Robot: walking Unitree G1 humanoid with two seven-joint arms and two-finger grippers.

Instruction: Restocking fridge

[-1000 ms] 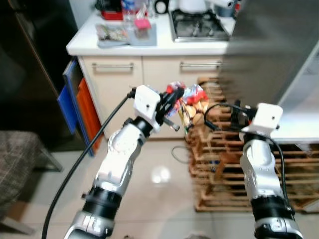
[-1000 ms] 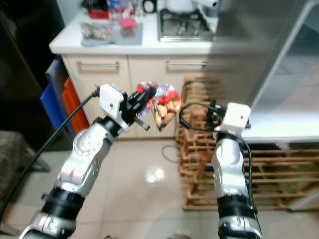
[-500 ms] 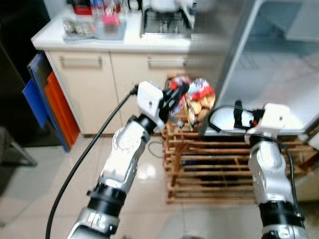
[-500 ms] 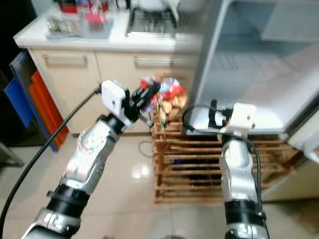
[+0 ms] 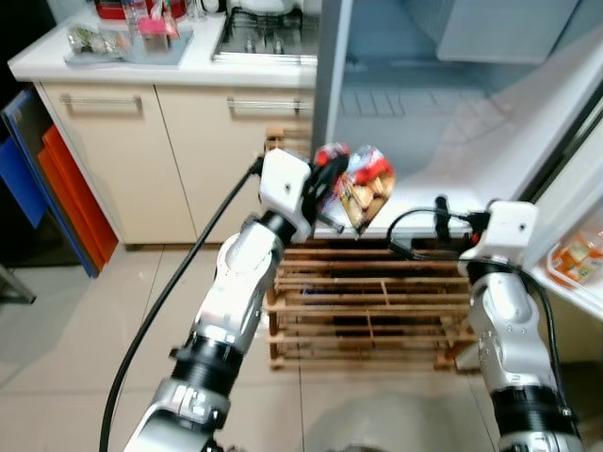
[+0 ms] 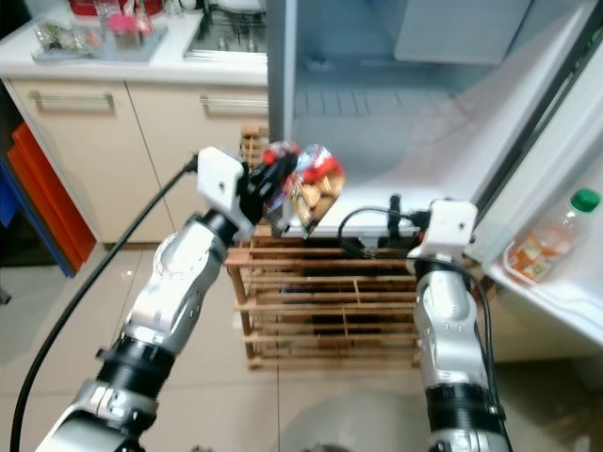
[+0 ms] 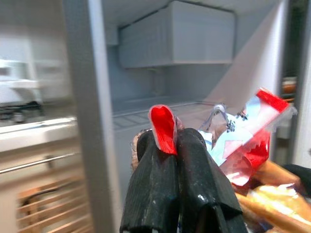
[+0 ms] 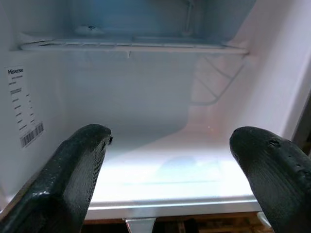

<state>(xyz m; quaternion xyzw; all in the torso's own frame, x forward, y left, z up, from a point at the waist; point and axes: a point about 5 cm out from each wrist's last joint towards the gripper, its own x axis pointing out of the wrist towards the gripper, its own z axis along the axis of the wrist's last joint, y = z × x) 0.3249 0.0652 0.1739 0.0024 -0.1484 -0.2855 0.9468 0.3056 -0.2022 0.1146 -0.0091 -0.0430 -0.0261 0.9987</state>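
Nearest me, the left gripper [image 5: 325, 188] is raised at chest height, its jaws clamped on the red top edge of a snack bag [image 5: 358, 188]. The bag hangs free beyond and below the jaws, touching nothing else. The right gripper [image 8: 175, 165] is level beside it, jaws spread wide and empty, aimed at the fridge floor [image 8: 165, 179].

Below both sits a wooden rack [image 5: 367, 306] on the tiles. Ahead of the jaws is the open fridge [image 5: 443, 104], with a wire shelf [image 8: 131, 46] higher up and the door [image 6: 556, 235] swung out past the right jaws, a bottle [image 6: 565, 226] in its pocket. Beyond the left jaws is the table [image 5: 188, 56] with a stove.

Risks, as I judge them: the pinch is on the bag's edge only, so a jolt could slip it loose; the dangling bag may snag the fridge's front post on entry.

Bag's contents hard to read; the fridge's upper part is cut off.
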